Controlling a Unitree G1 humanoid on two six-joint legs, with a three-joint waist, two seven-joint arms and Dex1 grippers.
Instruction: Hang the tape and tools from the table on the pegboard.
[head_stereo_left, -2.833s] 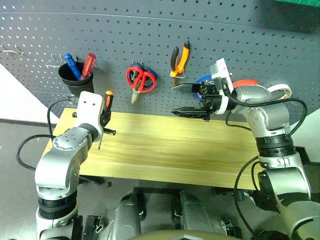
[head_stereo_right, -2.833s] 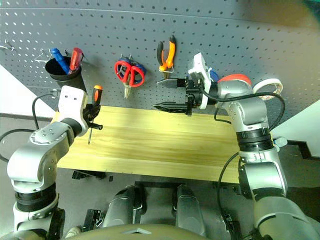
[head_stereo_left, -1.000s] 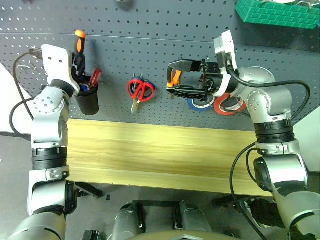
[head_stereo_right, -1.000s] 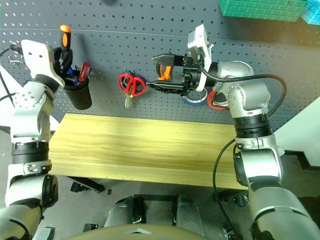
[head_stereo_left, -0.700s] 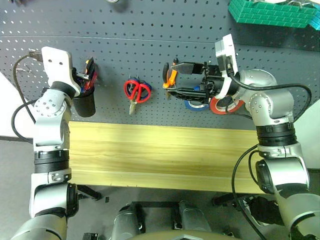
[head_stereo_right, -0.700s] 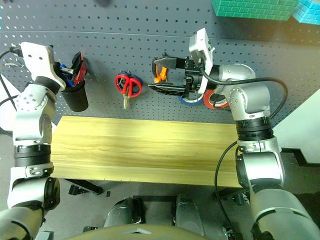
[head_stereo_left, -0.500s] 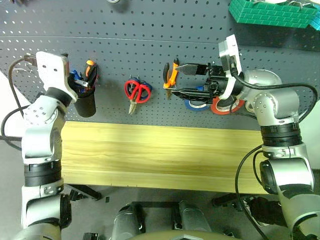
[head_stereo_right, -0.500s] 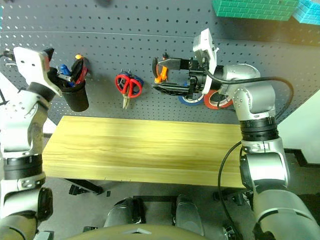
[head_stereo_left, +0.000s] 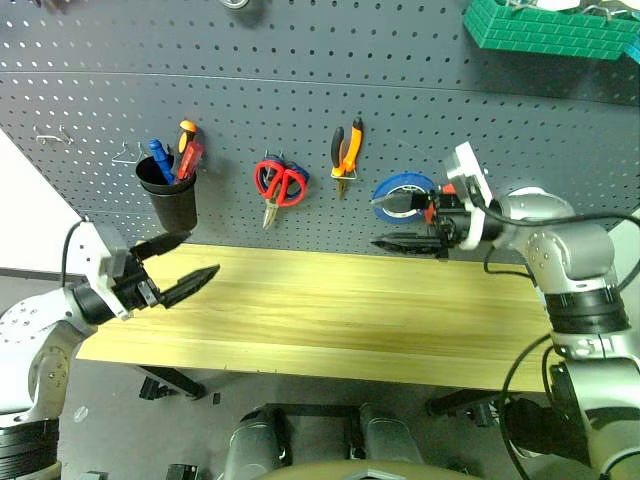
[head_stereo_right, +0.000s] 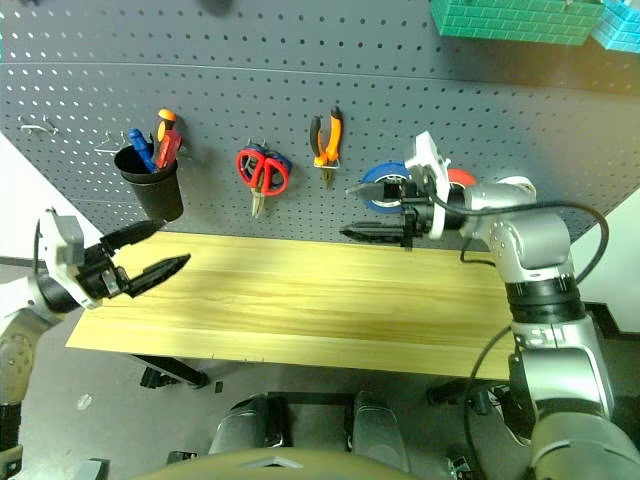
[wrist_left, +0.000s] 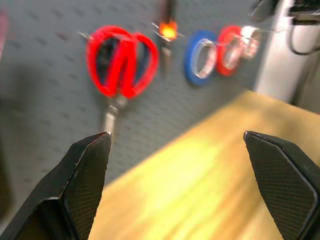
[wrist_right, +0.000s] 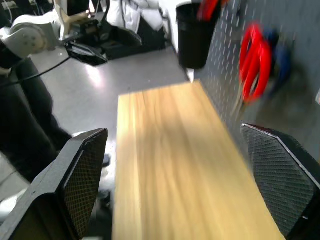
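On the pegboard (head_stereo_left: 300, 90) hang the red-handled scissors (head_stereo_left: 280, 182), the orange-and-black pliers (head_stereo_left: 345, 150) and the red tape (wrist_left: 229, 47). The orange-and-black screwdriver (head_stereo_left: 186, 130) stands in a black cup (head_stereo_left: 168, 198) on the board. My left gripper (head_stereo_left: 203, 252) is open and empty, high over the table's (head_stereo_left: 340, 310) left end, below the cup. My right gripper (head_stereo_right: 345, 211) is open and empty too, pointing left just in front of the tapes, and partly covers the red roll in the eye views.
A blue roll (head_stereo_left: 398, 190) and a white roll (wrist_left: 250, 42) hang beside the red tape. Blue and red-handled tools (head_stereo_left: 160, 160) share the cup. Green bins (head_stereo_left: 545, 25) sit high on the board at the right. Bare hooks (head_stereo_left: 50, 135) stick out at the far left.
My left gripper released the screwdriver into the cup, opened, and pulled back over the table's left end. My right gripper moved across from the pliers to the tapes, staying open.
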